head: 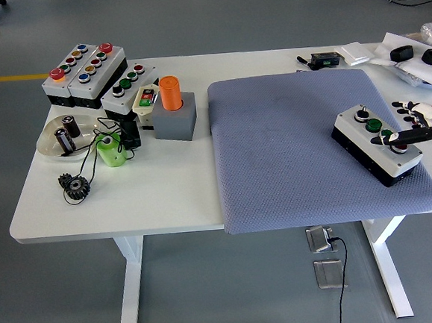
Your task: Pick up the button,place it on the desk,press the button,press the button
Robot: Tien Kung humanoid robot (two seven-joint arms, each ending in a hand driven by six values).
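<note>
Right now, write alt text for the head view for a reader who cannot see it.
The robot's right hand reaches in from the right edge, one finger extended onto a button of a white button box lying on a grey mat on a white table. At the far left sit more button boxes, an orange cylinder in a grey block and a glass dish.

My tabletop (173, 187), white, carries a grey-blue mat (289, 141) on its right half, where a button box (377, 143) lies. At far left stand three more button boxes (89, 70), a clear dish (50, 141), a grey block (175, 120), a green cylinder (111, 151) and two black gears (74, 185).
</note>
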